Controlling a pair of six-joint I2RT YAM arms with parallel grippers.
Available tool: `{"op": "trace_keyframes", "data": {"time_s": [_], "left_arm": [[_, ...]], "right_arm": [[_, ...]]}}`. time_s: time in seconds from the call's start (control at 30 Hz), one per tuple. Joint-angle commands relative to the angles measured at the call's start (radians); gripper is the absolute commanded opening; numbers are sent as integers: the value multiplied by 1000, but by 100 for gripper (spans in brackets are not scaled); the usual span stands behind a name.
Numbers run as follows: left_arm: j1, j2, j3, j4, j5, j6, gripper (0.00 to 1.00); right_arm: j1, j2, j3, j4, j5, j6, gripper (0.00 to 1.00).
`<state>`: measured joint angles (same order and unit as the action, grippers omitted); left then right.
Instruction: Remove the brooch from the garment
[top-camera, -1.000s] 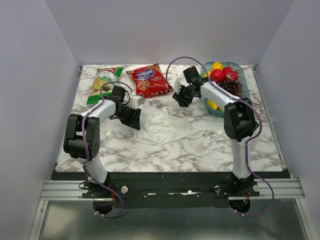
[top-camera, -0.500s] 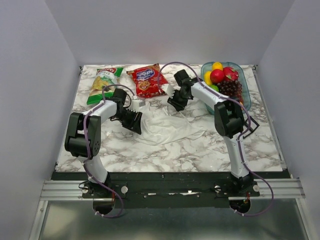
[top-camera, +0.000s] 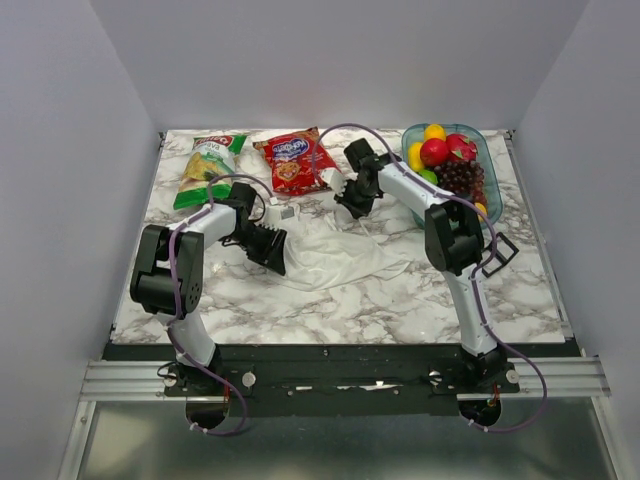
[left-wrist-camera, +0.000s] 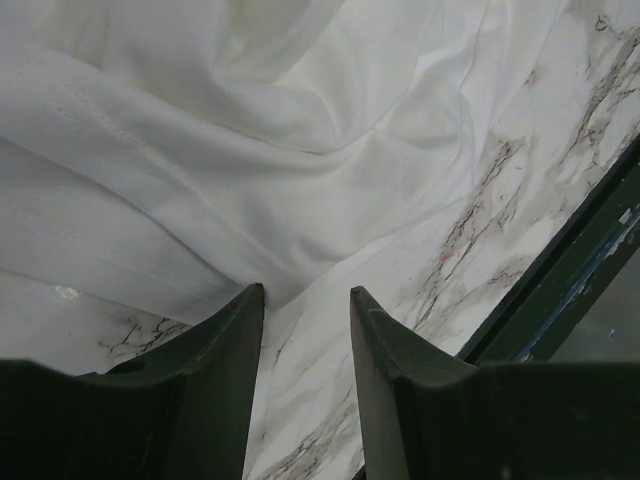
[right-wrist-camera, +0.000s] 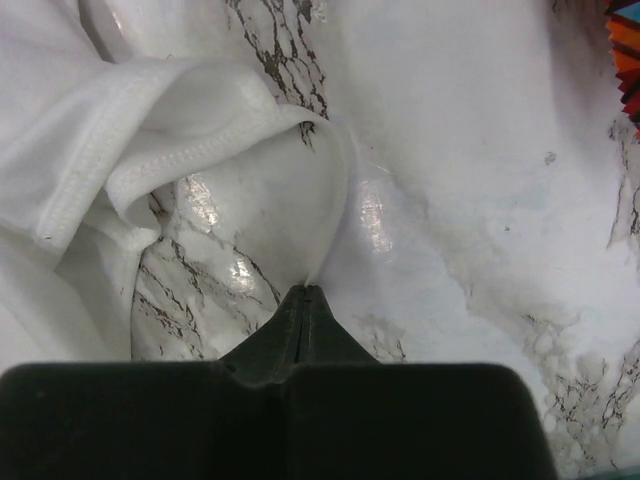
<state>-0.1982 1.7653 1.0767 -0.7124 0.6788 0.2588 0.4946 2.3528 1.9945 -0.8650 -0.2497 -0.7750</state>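
The white garment (top-camera: 335, 250) lies crumpled mid-table; it also shows in the left wrist view (left-wrist-camera: 250, 150) and the right wrist view (right-wrist-camera: 100, 140). No brooch shows in any view. My left gripper (top-camera: 272, 250) is open and empty, its fingers low over the marble at the garment's left edge (left-wrist-camera: 305, 290). My right gripper (top-camera: 348, 197) is at the garment's far edge. Its jaws are shut (right-wrist-camera: 312, 288), and a thin fold of the white fabric runs up from the tips as if pinched there.
A green snack bag (top-camera: 205, 170) and a red snack bag (top-camera: 295, 160) lie at the back. A glass bowl (top-camera: 480, 140) of fruit stands back right. The table's dark front rail (left-wrist-camera: 560, 290) shows in the left wrist view.
My right gripper has moved left, away from the fruit bowl, to the garment's far edge. My left gripper has shifted slightly toward the garment's left edge.
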Motion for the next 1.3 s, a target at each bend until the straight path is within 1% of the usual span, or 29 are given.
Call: {"op": "trace_keyframes", "data": {"time_s": [0.0,0.03,0.13,0.17,0.23,0.27,0.33,0.37,0.4,0.47,0.5,0.63,0.83,1.27], "left_arm": [[-7,-1,-14,1,41,30,46],[-7,-1,-14,1,33,30,45],[-10,3,-18,8,19,33,38],[-10,5,-20,17,16,31,33],[-12,6,-23,33,8,11,28],[-13,6,-26,54,1,4,21],[-14,3,-31,73,-5,-13,19],[-14,-6,-43,100,-21,-35,27],[-15,-13,-49,112,-24,-39,33],[-17,-35,-69,143,-31,-41,43],[-18,-40,-73,149,-35,-41,45],[-33,-27,-69,134,-4,-23,46],[-75,-33,-47,146,22,-16,40],[-148,77,31,143,-33,-41,41]], "right_arm": [[-24,-84,7,82,1,94,1],[-34,-113,0,125,-8,112,1],[-53,-188,-6,159,-34,147,1],[-57,-203,-10,167,-39,157,1],[-62,-237,-11,172,-54,181,1],[-64,-245,-14,170,-57,189,1],[-64,-265,-20,170,-65,207,1],[-64,-270,-35,170,-69,210,1],[-64,-273,-40,169,-74,217,1],[-64,-276,-54,167,-72,224,1],[-64,-277,-59,167,-71,224,0],[-65,-282,-71,167,-57,218,1],[-64,-282,-74,169,-53,217,1],[-64,-283,-74,172,-39,218,1]]}}
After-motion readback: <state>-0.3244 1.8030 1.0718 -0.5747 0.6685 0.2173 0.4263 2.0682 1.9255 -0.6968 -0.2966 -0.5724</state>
